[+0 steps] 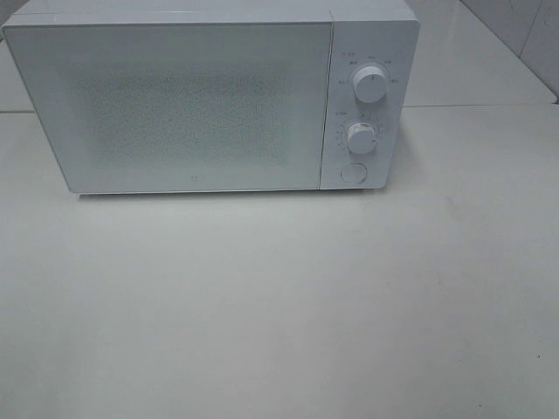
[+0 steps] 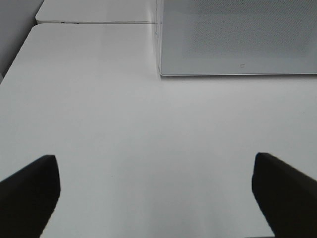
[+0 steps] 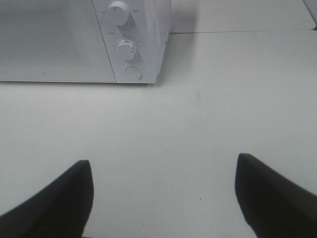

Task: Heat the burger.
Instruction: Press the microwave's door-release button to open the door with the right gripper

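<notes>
The burger is out of view in every frame. A white microwave [image 1: 210, 96] stands at the back of the white table [image 1: 279, 305] with its door shut; the exterior high view shows neither arm. Its door also shows in the left wrist view as the microwave [image 2: 237, 37]. The left gripper [image 2: 156, 198] hangs open over bare table, well short of the door, with nothing between its dark fingers [image 2: 29, 191]. The right gripper [image 3: 163, 198] is open too and empty, facing the microwave [image 3: 84, 39] from a distance.
The microwave's control panel on its right side carries an upper knob [image 1: 370, 85], a lower knob [image 1: 360, 137] and a round button [image 1: 353, 172]. A seam between tabletops [image 1: 480, 106] runs behind on the right.
</notes>
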Robot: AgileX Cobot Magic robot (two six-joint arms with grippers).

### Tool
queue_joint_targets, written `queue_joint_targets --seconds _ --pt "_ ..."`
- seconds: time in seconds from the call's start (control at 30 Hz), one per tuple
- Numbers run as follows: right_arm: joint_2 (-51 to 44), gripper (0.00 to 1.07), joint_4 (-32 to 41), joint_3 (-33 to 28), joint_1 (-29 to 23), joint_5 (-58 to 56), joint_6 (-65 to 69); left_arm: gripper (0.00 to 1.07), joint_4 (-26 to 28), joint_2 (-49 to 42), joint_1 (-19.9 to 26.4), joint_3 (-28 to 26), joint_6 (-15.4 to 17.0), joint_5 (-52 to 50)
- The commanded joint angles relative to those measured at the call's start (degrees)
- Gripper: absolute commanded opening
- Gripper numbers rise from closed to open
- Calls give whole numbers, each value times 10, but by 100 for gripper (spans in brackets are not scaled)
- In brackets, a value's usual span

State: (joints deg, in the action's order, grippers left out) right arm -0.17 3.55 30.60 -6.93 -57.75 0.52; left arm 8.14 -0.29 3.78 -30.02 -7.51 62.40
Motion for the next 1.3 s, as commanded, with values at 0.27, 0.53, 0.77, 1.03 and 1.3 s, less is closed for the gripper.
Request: queue_joint_targets --seconds 0.27,0.53,0.77,1.03,1.3 --pt "-15 73 -7 -25 9 30 4 98 2 -9 1 0 1 -5" --pt "-15 73 -7 -25 9 30 4 98 2 -3 1 0 1 -5" --pt "-15 73 -7 -25 7 30 4 98 2 -3 1 0 1 -5" --pt "-15 73 -7 -23 7 31 4 98 2 -3 1 0 1 -5" --pt "33 73 -6 11 7 91 10 98 2 -3 1 0 1 -5"
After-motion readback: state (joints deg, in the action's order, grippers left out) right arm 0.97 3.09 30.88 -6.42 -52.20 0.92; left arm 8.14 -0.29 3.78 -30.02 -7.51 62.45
